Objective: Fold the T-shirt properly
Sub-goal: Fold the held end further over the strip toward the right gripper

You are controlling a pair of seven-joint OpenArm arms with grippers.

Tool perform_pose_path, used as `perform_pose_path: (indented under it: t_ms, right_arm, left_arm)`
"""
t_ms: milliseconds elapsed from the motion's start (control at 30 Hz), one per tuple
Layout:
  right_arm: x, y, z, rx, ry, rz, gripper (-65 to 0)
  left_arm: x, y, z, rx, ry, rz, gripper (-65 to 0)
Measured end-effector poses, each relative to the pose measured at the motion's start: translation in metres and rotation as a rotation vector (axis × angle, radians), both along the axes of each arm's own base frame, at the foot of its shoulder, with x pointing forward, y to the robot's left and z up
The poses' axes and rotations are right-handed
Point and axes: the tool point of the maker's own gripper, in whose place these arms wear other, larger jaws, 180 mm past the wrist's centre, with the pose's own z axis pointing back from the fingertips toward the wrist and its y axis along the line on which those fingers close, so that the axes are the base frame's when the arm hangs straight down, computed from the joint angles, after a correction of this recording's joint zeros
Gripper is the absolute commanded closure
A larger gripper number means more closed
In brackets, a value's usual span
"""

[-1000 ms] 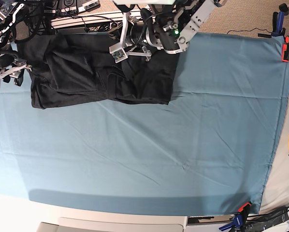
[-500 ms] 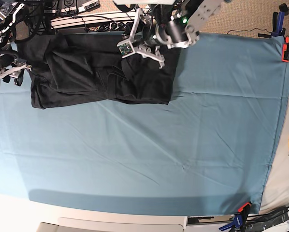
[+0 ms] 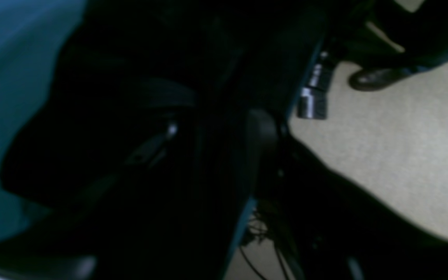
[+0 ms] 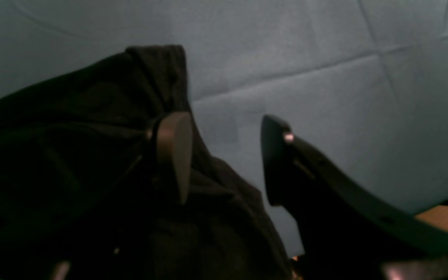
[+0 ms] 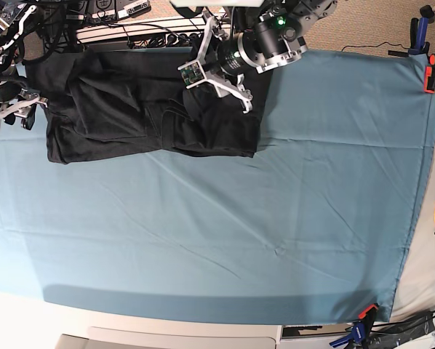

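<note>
Note that the left gripper [image 5: 221,73] has let go and lifted off the T-shirt [image 5: 130,109], jaws parted and empty; the right gripper [image 4: 224,155] hangs open and empty beside the T-shirt's edge, so the fold lies unheld.

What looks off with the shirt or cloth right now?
The T-shirt sits bunched at the far edge of the blue cloth, with lumpy overlapping folds and an uneven near hem, not a flat, square fold. The cloth itself shows creases but no tears or spills. Nothing else stands out.
</note>
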Motion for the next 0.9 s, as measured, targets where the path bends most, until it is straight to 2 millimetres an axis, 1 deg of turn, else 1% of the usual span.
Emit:
perform_pose_path:
  t_ms: [133, 300, 467, 633, 700, 800, 867, 900]
  right_arm:
    - [0.001, 0.000, 0.001, -0.002, -0.005, 0.000, -28.9]
    - [0.001, 0.000, 0.001, -0.002, -0.006, 0.001, -28.9]
    - [0.002, 0.000, 0.002, -0.002, -0.009, 0.001, -28.9]
    - [0.002, 0.000, 0.002, -0.002, -0.009, 0.001, -28.9]
    - [0.002, 0.000, 0.002, -0.002, -0.009, 0.001, -28.9]
    - [0.002, 0.000, 0.002, -0.002, -0.009, 0.001, -28.9]
    - [0.002, 0.000, 0.002, -0.002, -0.009, 0.001, -28.9]
    - [0.002, 0.000, 0.002, -0.002, -0.009, 0.001, -28.9]
  left_arm:
    - [0.001, -0.001, -0.003, 0.002, 0.002, -0.001, -24.8]
    - [0.007, 0.003, -0.020, 0.050, 0.004, 0.002, -24.8]
    - [0.015, 0.005, -0.022, 0.060, -0.002, 0.016, -24.8]
    - [0.018, 0.006, -0.023, 0.073, -0.013, 0.020, -24.8]
    - [0.018, 0.005, -0.029, 0.068, -0.007, 0.017, -24.8]
    - [0.018, 0.010, -0.041, 0.112, 0.001, 0.021, -24.7]
    - [0.019, 0.011, -0.043, 0.114, 0.006, 0.034, -24.4]
    - [0.021, 0.011, -0.042, 0.111, 0.004, 0.043, -23.1]
